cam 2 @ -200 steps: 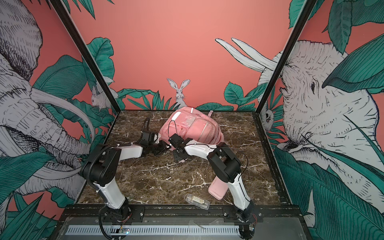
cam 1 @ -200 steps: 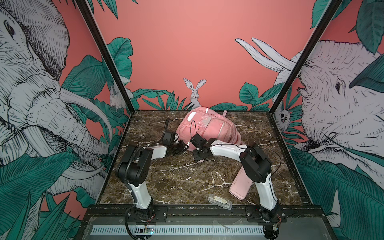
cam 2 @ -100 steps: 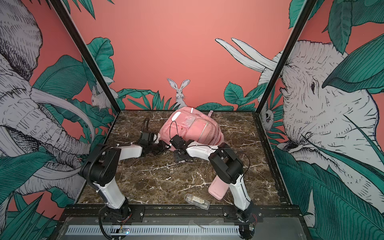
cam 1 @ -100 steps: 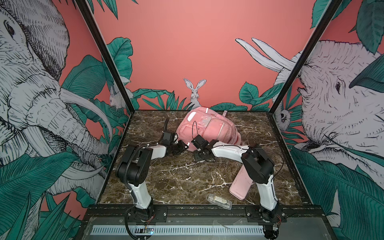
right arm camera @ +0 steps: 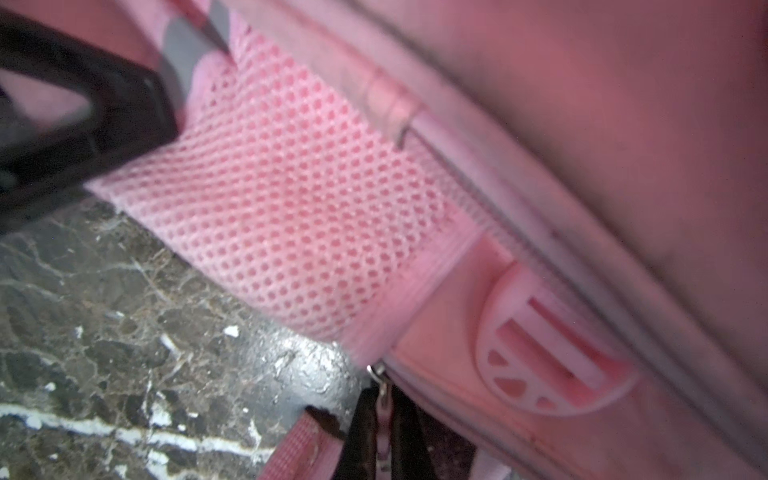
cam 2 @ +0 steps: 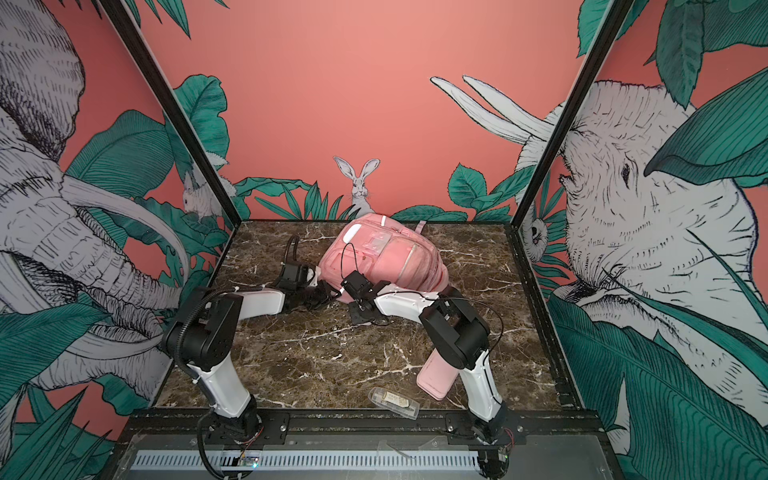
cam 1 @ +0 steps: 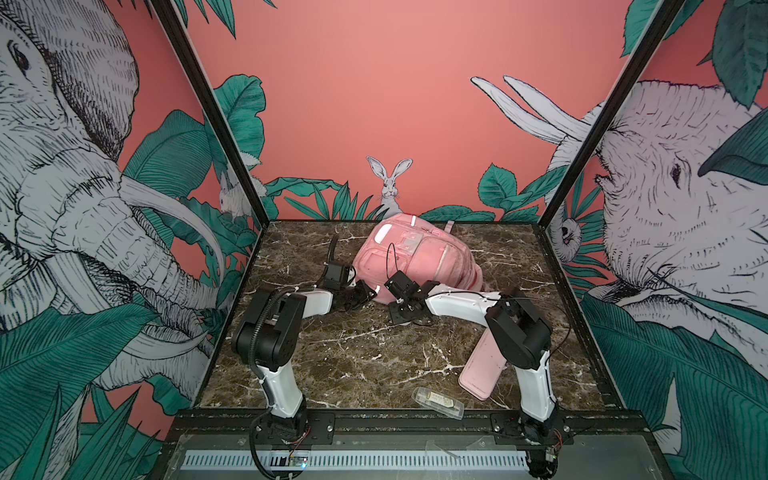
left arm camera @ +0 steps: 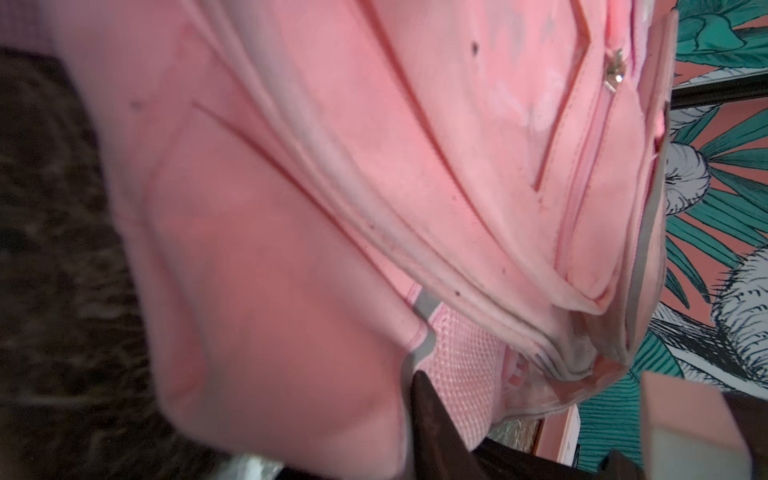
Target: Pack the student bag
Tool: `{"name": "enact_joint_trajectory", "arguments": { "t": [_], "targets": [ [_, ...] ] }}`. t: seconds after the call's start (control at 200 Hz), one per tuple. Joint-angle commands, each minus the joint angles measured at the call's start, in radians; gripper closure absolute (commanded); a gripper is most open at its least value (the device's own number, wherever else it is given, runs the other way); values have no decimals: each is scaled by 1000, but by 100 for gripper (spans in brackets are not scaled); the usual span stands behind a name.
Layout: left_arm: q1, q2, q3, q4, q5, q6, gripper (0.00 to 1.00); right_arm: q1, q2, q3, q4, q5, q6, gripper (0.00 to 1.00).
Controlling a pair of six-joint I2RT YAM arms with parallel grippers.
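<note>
Right pincer (right arm camera: 382,401), fully closed, is pinching the zipper pull (right arm camera: 380,380), probably for unzipping. Left pincer (cam 1: 362,294) is bracing the student bag (cam 1: 415,262) mid-frame; grip indeterminate.

Top pair: mounted high at the front, facing down and toward the back wall (cam 1: 395,104); both top views hold the whole surface (cam 1: 353,357) and backpack (cam 1: 415,257), slightly offset sideways.
Left wrist: pressed close to the backpack's front, blurred.
Right wrist: close, low over the surface, right tool (right arm camera: 384,405) on a zipper pull (right arm camera: 379,374) at the frame's edge.
Wrist overlap: mesh pocket (left arm camera: 461,374).
</note>
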Motion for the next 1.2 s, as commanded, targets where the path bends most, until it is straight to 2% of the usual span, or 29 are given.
{"name": "enact_joint_trajectory", "arguments": {
  "t": [0.0, 0.33, 0.48, 0.955, 1.08, 1.195],
  "targets": [
    [32, -1, 25, -34, -22, 30, 74, 7, -70, -20, -65, -26, -5, 100],
    [101, -17, 44, -67, -56, 53, 93, 6, -157, -70, -90, -83, -18, 100],
    [133, -21, 60, -91, -75, 73, 98, 4, -198, -120, -117, -76, -30, 100],
    [222, 5, 127, -102, -73, 61, 99, -97, -362, -324, -179, -37, -91, 100],
    [225, 14, 152, -112, -78, 61, 99, -102, -364, -333, -198, -27, -110, 100],
    [225, 29, 186, -121, -66, 63, 98, -100, -344, -321, -191, -67, -114, 100]
  ]
}}
